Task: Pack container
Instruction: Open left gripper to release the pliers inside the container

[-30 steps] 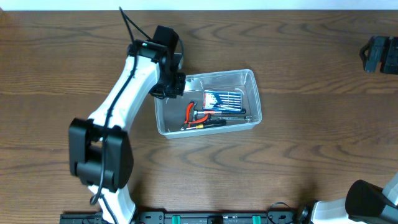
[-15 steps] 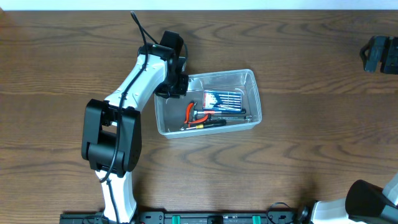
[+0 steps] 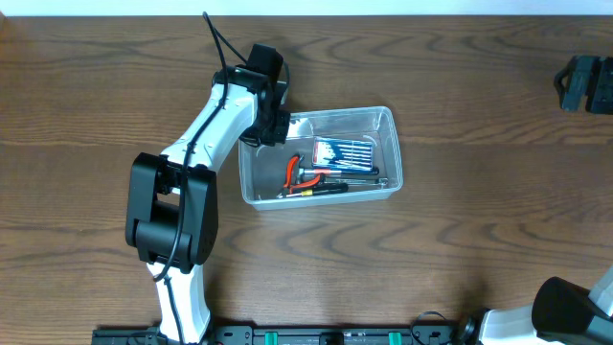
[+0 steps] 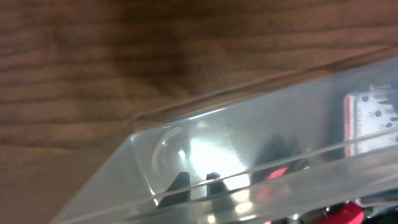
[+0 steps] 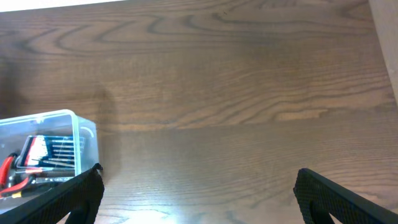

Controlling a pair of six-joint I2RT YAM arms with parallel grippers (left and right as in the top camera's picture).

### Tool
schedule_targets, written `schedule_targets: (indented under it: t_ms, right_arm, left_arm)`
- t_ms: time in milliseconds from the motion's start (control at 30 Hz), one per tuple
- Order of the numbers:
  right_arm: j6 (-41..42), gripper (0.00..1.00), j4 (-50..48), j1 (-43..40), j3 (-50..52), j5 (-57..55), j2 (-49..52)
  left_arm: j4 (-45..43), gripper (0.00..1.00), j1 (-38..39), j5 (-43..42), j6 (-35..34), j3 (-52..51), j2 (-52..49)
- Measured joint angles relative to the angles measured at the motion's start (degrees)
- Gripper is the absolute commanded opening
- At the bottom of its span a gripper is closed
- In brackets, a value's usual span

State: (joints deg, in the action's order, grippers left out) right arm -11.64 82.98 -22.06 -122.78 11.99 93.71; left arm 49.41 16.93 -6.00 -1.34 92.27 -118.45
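Note:
The clear container (image 3: pixel 383 117) lies mid-table and holds red-handled pliers (image 3: pixel 291 173), a blue-and-white tool pack (image 3: pixel 345 152) and a dark screwdriver (image 3: pixel 326 190). My left gripper (image 3: pixel 270 127) is at the container's far-left corner. In the left wrist view its two fingertips (image 4: pixel 196 182) show through the clear plastic (image 4: pixel 261 118), nearly together, at the corner wall. My right gripper (image 3: pixel 582 82) is far off at the table's back right. In the right wrist view it is wide open and empty (image 5: pixel 199 186), with the container (image 5: pixel 84 134) at the far left.
The brown wooden table (image 3: pixel 460 249) carries nothing else in view. The left arm's white links (image 3: pixel 196 144) reach from the front-left base across to the container. The table's far edge runs along the top of the overhead view.
The left arm's elbow has swung to the right and the gripper has lowered slightly at the container's corner. The container and right arm have not moved.

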Motion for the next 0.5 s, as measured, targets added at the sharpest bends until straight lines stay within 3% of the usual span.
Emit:
schedule_targets:
  t_ms: [500]
  right_arm:
    - [0.0,0.99,0.0,0.0,0.0,0.0,0.0]
  left_arm:
    - [-3.78,0.1,0.0,2.19,2.67,0.0,0.0]
